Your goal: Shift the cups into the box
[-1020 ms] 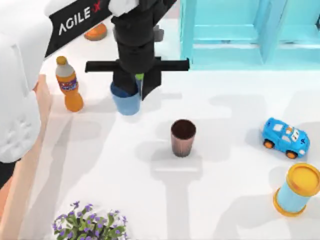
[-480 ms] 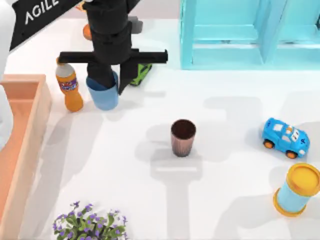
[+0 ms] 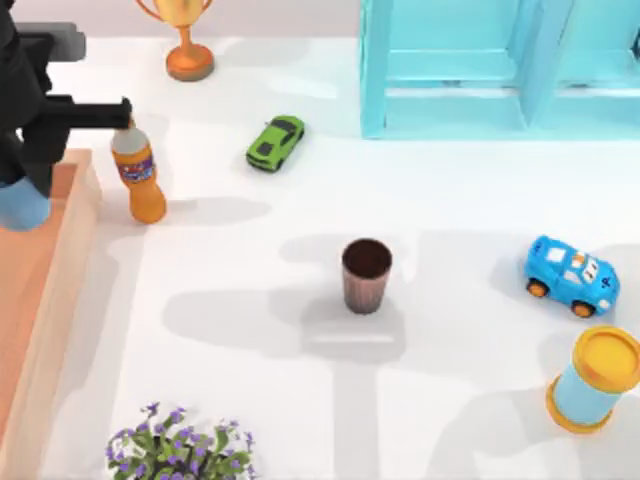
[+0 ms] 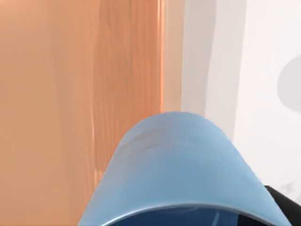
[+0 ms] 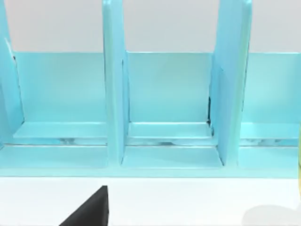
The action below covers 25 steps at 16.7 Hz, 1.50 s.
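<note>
My left gripper (image 3: 22, 178) is at the far left of the top view, shut on the light blue cup (image 3: 20, 207). It holds the cup over the tan-orange wooden box (image 3: 84, 215), just inside the box's right wall. In the left wrist view the blue cup (image 4: 178, 165) hangs above the box's floor (image 4: 70, 94). The dark reddish-brown ribbed cup (image 3: 366, 275) stands upright alone near the middle of the table. A black part of my right gripper (image 5: 89, 212) faces the turquoise shelf unit (image 5: 164, 94).
An orange drink bottle (image 3: 140, 170) stands right beside the box wall. A green toy car (image 3: 275, 142) and a trophy (image 3: 188, 45) are at the back. The turquoise shelf (image 3: 500, 65), a blue toy car (image 3: 570, 275), a yellow-ended cylinder (image 3: 595, 380) and flowers (image 3: 180, 450) are also on the table.
My left arm has carried the light blue cup leftward, from beside the bottle to over the box. The green car behind it has come into sight. The brown cup has not moved.
</note>
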Each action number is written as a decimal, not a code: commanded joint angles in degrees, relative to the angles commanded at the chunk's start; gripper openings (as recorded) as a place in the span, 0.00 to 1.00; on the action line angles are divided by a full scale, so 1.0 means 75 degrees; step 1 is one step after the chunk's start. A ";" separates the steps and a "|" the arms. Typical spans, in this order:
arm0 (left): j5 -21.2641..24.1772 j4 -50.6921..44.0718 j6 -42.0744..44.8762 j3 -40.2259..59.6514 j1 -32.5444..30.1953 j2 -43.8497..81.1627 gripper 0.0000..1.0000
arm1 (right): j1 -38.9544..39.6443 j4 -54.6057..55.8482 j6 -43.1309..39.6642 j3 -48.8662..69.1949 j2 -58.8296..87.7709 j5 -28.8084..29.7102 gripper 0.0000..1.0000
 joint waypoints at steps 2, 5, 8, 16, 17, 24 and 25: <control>-0.0015 0.0069 0.0835 -0.1122 0.0848 -0.1045 0.00 | 0.0000 0.0000 0.0000 0.0000 0.0000 0.0000 1.00; -0.0049 0.0141 0.2012 -0.2618 0.2033 -0.2434 0.00 | 0.0000 0.0000 0.0000 0.0000 0.0000 0.0000 1.00; -0.0095 0.0158 0.2839 -0.3522 0.2862 -0.3311 0.00 | 0.0000 0.0000 0.0000 0.0000 0.0000 0.0000 1.00; -0.0125 0.0269 0.3065 -0.3830 0.3083 -0.3455 0.00 | 0.0000 0.0000 0.0000 0.0000 0.0000 0.0000 1.00; -0.0123 0.0446 0.3105 -0.4016 0.3123 -0.3438 0.00 | 0.0000 0.0000 0.0000 0.0000 0.0000 0.0000 1.00; -0.0105 0.2147 0.3395 -0.5476 0.3410 -0.3287 0.00 | 0.0000 0.0000 0.0000 0.0000 0.0000 0.0000 1.00; -0.0105 0.2155 0.3397 -0.5484 0.3417 -0.3281 0.00 | 0.0000 0.0000 0.0000 0.0000 0.0000 0.0000 1.00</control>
